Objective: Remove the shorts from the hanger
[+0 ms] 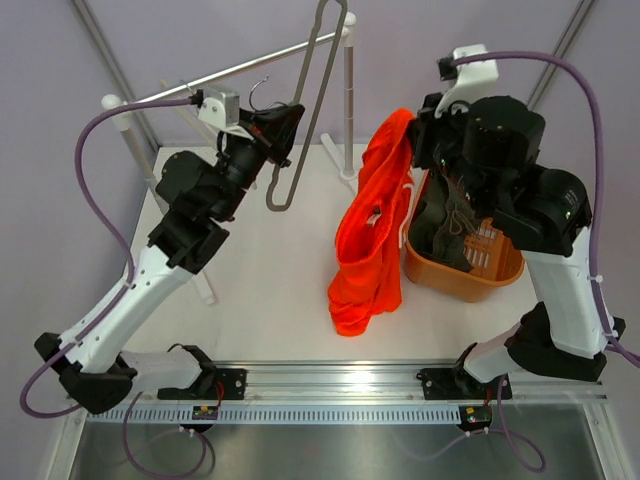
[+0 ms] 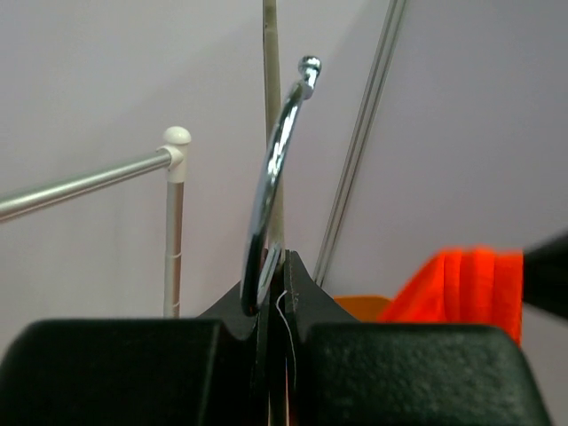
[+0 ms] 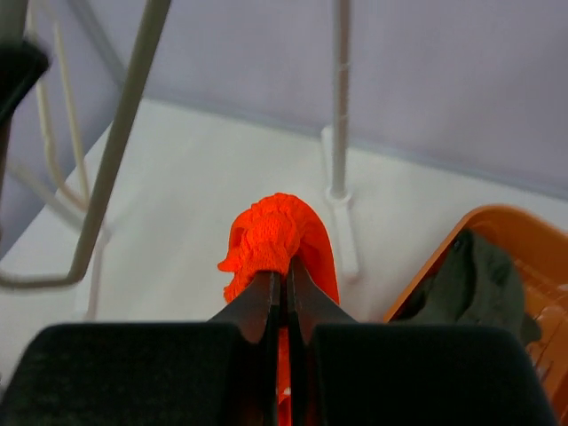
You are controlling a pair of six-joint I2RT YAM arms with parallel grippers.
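Note:
The bright orange shorts (image 1: 368,235) hang bunched from my right gripper (image 1: 412,132), their lower end clear of the table. In the right wrist view the gripper (image 3: 286,277) is shut on a gathered fold of the shorts (image 3: 275,232). The thin dark grey hanger (image 1: 300,130) hangs apart from the shorts, to their left. My left gripper (image 1: 282,120) is shut on it at the base of its metal hook (image 1: 262,95). In the left wrist view the chrome hook (image 2: 273,169) rises from between the shut fingers (image 2: 306,288). The hanger's bar also shows in the right wrist view (image 3: 124,133).
An orange basket (image 1: 492,282) with dark clothes stands right of the shorts, under my right arm. A clothes rack with a metal rail (image 1: 250,68) and white posts (image 1: 349,100) stands at the back. The white table (image 1: 270,290) has a metal rail along its front edge.

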